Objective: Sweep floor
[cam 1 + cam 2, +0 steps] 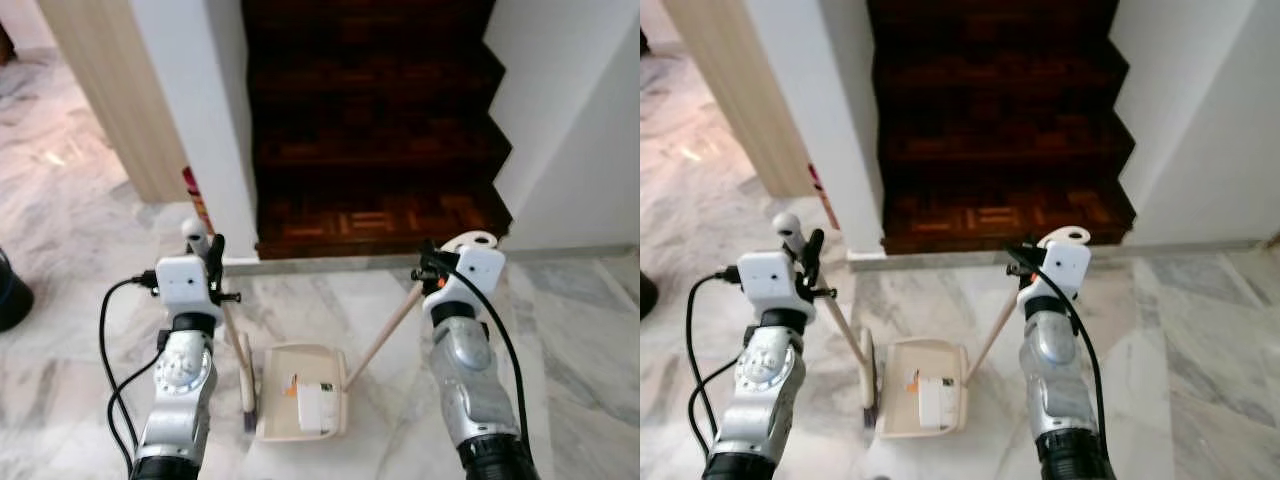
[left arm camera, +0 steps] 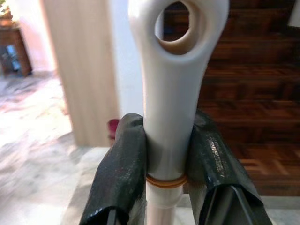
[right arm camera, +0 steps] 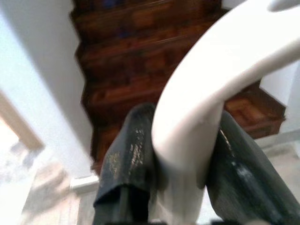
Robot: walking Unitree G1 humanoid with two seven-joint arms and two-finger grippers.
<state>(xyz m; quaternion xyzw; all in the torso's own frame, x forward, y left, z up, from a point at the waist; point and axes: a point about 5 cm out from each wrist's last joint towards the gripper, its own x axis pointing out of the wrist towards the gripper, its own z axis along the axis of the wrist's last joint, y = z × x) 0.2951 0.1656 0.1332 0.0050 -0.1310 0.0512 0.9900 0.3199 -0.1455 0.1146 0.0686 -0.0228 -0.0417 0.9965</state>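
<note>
Your left gripper (image 2: 168, 154) clamps the broom (image 1: 236, 345) handle's top; your right gripper (image 3: 180, 154) clamps the dustpan (image 1: 300, 390) handle; both handles slant down and inward, brush head touching the dustpan's left side on the floor (image 1: 580, 330)

Dark wooden stairs (image 1: 370, 120) ahead — white wall (image 1: 190, 110); marble floor (image 1: 570, 330).
</note>
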